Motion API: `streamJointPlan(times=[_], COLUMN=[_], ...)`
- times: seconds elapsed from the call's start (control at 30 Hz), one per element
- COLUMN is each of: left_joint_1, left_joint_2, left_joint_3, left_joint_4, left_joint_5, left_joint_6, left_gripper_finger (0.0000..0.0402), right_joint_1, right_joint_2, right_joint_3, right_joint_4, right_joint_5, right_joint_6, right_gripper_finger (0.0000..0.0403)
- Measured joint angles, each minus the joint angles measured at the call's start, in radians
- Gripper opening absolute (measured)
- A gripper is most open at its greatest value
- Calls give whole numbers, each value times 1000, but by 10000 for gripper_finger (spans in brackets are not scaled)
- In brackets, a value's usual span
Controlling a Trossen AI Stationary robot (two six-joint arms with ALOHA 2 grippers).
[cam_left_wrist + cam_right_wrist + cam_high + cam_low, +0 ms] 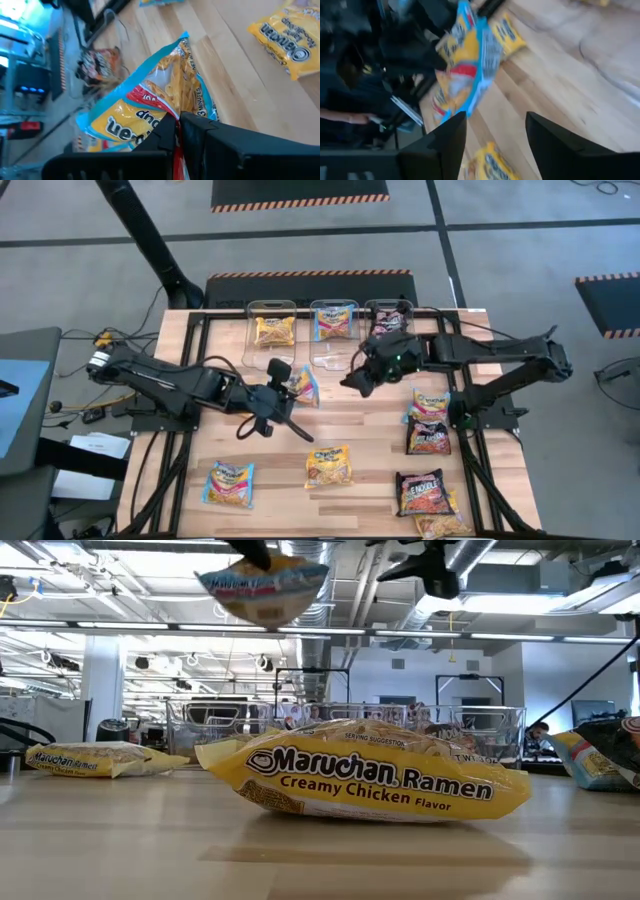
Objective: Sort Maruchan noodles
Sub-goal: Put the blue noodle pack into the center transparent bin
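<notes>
Over mid-surface in the high view, I see my left pincer pinching a blue-edged noodle packet, with the right pincer spread just beside it. In the low view that packet hangs above a yellow Creamy Chicken packet lying on the surface. My left wrist view shows fingers pressed onto the packet's edge. My right wrist view shows fingers apart, packet ahead.

Both arms are showing matte black, boxy links with rounded joints. The left gripper is ending in two flat dark fingers. The right gripper is carrying broad black fingers, with a small green light glowing just behind it.
</notes>
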Motion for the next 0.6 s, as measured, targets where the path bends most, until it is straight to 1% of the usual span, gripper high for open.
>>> streamJointPlan(times=[0.13,0.23,0.4,0.6], left_joint_1=[-17,-26,-25,-25], left_joint_2=[0,0,0,0], left_joint_3=[27,37,38,38], left_joint_4=[4,16,32,132], left_joint_5=[-23,-54,-79,-91], left_joint_6=[35,56,47,79], left_gripper_finger=[0,0,0,0], right_joint_1=[-59,-94,-128,-119], right_joint_2=[0,0,0,0], right_joint_3=[0,0,0,0], right_joint_4=[80,131,152,183], right_joint_5=[-77,-135,-146,-145], right_joint_6=[-3,-1,28,47], right_gripper_finger=[243,244,245,245])
